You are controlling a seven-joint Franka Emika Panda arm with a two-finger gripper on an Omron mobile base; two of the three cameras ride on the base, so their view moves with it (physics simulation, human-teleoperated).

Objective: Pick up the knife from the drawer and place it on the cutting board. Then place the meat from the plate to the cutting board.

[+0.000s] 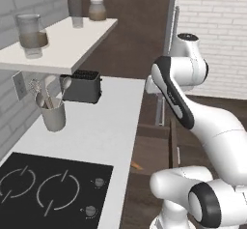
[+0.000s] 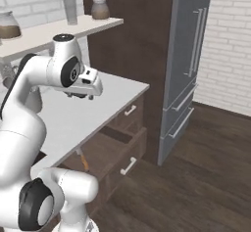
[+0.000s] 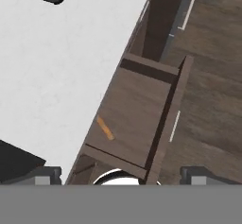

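Drawer (image 3: pixel 137 119): pulled open below the counter (image 3: pixel 56 67), seen from above.
Knife (image 3: pixel 105 128): lies inside the drawer near the counter edge; the orange-brown handle shows, the blade is hidden under the counter.
Fingers (image 3: pixel 123 175): wide apart, holding nothing, high over the drawer; tips are in view near the bottom edge.
Toaster (image 1: pixel 82 86): on the counter, at the wall.

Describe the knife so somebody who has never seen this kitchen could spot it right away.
Find the white counter, then the open drawer pulled out just below its edge. The knife lies inside near the counter side; its orange-brown handle is the one bright thing against the dark wood.
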